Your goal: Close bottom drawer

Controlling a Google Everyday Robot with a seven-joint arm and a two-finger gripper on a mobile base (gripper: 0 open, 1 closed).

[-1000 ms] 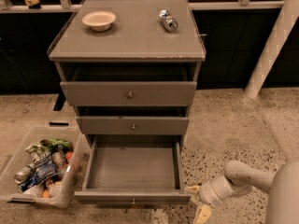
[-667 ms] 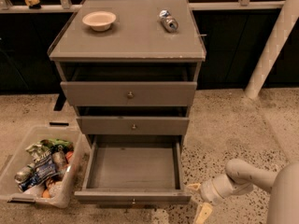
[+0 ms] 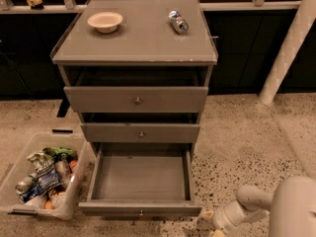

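Note:
The bottom drawer of the grey cabinet is pulled far out, its plain grey box interior empty, with a tiny metal knob at the middle of its slim front. Above it are the mid-sized drawer front and the tallest drawer front, each slightly out. My gripper is low at the bottom edge of the view, just right of the bottom drawer's front right corner, at the end of my pale arm.
A clear plastic bin of snack packets and cans sits on the floor left of the open drawer. On the cabinet top are a beige bowl and a lying can. A white post leans at right.
My gripper and arm have moved lower near the drawer's front right corner. The bottom drawer is as far out as before.

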